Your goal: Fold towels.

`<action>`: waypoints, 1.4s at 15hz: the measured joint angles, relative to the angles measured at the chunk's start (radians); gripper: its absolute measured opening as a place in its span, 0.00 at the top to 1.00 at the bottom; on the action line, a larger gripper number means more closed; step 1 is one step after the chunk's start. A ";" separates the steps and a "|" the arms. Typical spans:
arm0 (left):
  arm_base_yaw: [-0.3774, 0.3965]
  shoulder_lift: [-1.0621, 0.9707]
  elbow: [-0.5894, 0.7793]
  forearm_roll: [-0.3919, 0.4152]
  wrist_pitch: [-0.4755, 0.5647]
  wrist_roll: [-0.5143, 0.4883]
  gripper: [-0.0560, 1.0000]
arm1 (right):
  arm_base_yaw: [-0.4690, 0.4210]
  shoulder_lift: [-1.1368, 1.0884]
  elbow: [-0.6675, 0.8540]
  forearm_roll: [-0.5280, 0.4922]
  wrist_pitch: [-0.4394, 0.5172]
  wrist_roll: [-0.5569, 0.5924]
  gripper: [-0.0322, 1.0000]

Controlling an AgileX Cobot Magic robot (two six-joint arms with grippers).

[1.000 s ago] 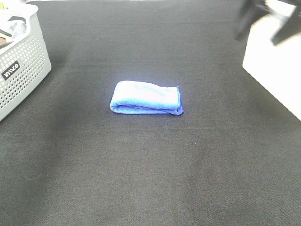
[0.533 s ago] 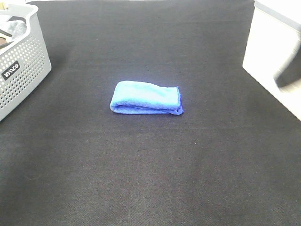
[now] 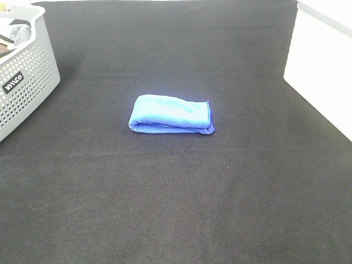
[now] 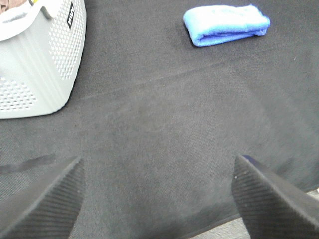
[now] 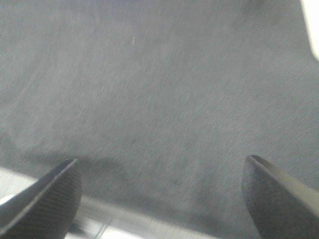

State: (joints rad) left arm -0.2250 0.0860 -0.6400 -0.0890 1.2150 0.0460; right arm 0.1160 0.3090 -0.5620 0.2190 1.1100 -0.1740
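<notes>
On the black-clothed counter (image 3: 165, 209) the blue towel (image 3: 170, 114) lies folded right of the grey basket (image 3: 25, 77); with the left gripper (image 4: 157, 199) and right gripper (image 5: 159, 194) both spread and empty, fetch the next towel from that basket.

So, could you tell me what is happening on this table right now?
Nothing is being handled. A blue microfibre towel lies folded on the black cloth-covered table, apart from the grey perforated plastic basket at the edge. The left gripper and right gripper are both open and empty, away from the towel.
</notes>
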 joint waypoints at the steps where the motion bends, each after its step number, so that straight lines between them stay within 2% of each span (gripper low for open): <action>1: 0.000 -0.018 0.036 0.000 -0.022 0.001 0.22 | 0.000 -0.045 0.022 -0.018 -0.003 0.000 0.17; 5: 0.000 -0.024 0.134 -0.003 -0.141 0.016 0.22 | 0.000 -0.134 0.051 -0.059 -0.031 0.000 0.17; 12: 0.000 -0.024 0.139 -0.040 -0.153 0.079 0.22 | 0.000 -0.134 0.051 -0.064 -0.036 0.000 0.17; 21: 0.012 -0.024 0.139 -0.044 -0.153 0.081 0.22 | -0.007 -0.134 0.051 -0.064 -0.036 0.000 0.17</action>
State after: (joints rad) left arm -0.2130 0.0620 -0.5010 -0.1330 1.0620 0.1270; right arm 0.1090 0.1750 -0.5110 0.1550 1.0740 -0.1740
